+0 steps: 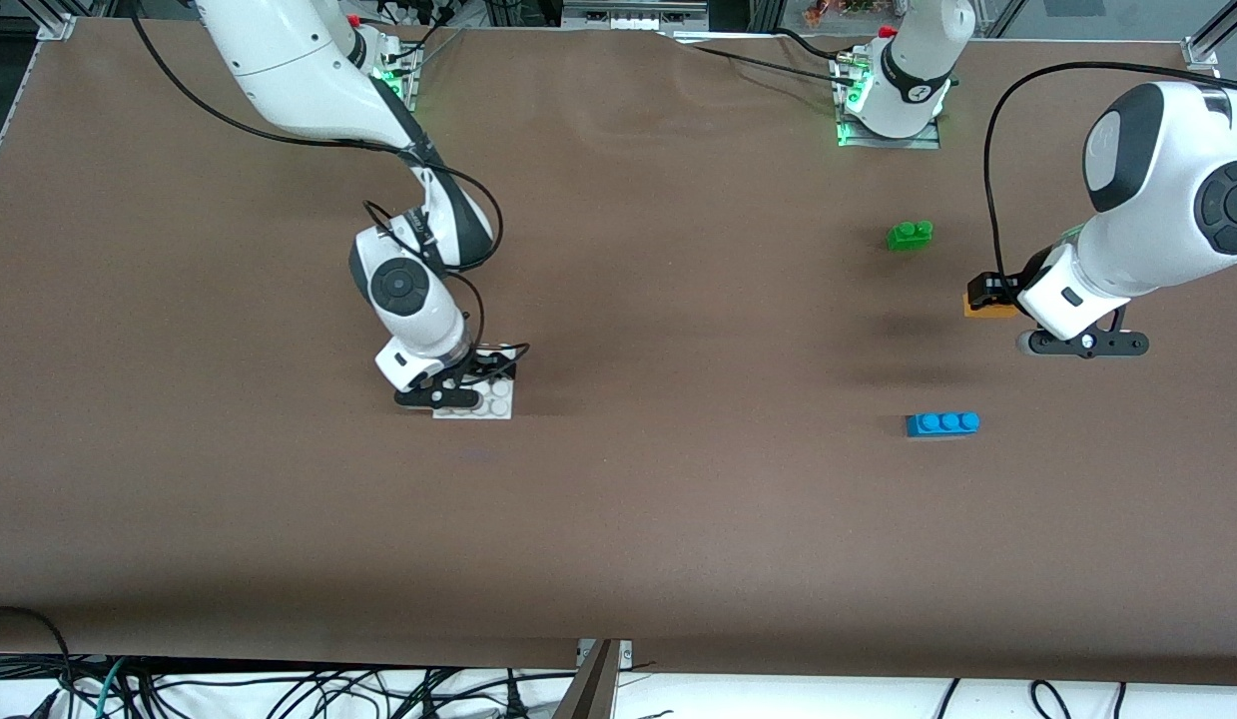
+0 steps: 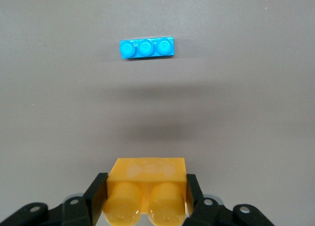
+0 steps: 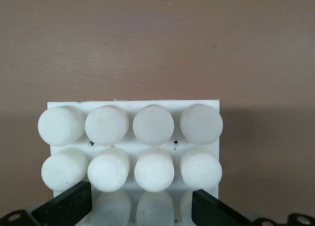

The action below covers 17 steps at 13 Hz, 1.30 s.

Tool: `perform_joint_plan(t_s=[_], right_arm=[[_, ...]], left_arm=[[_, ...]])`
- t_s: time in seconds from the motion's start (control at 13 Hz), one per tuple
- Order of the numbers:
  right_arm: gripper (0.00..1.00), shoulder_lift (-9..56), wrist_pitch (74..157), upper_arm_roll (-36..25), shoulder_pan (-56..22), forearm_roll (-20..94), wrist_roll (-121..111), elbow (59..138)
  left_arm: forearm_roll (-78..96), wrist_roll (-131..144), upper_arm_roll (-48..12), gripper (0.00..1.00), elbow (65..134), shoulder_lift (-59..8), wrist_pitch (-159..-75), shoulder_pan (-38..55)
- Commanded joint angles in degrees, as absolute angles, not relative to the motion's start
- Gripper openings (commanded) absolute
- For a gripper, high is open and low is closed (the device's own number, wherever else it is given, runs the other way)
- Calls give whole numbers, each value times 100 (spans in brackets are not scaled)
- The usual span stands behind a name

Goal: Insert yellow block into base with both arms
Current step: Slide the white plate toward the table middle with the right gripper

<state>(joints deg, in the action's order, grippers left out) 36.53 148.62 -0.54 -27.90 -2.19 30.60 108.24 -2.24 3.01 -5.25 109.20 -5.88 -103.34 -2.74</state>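
While the blue brick lies nearest on the worktop, the right gripper has its fingers straddling the base's edge. The left gripper, fingers clamped on the yellow block, hangs above the worktop. The green brick lies farthest.

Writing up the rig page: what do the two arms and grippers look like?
Both arms are glossy white shells with black joint bands and round black caps. Black cables loop along each forearm. The left gripper and right gripper are black, two-fingered, with flat black brackets at the wrists. Green lights glow at both bases.
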Motion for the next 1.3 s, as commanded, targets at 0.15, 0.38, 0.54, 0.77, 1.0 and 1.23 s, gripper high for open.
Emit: perform_joint_plan(t_s=[0.15, 0.38, 0.54, 0.77, 1.0, 1.23], right_arm=[[100, 4007, 14880, -62, -3154, -105, 3550, 10275], [100, 4122, 14880, -62, -3427, -105, 3857, 10082], [100, 4210, 14862, -62, -3568, -105, 4051, 9924], [100, 4359, 14704, -62, -3735, -105, 4279, 9642], [100, 4421, 14572, -62, -3884, -97, 4456, 9449], [100, 4544, 14572, -62, -4016, -97, 4579, 9282]], left_arm=[[-114, 167, -519, 29, 10697, -677, -10143, -272], [-114, 167, -519, 29, 10600, -694, -10029, -272], [-114, 167, -519, 29, 10600, -694, -10020, -272], [-114, 167, -519, 29, 10600, -694, -10020, -272], [-114, 167, -519, 29, 10600, -694, -10020, -272], [-114, 167, -519, 29, 10600, -694, -10020, -272]])
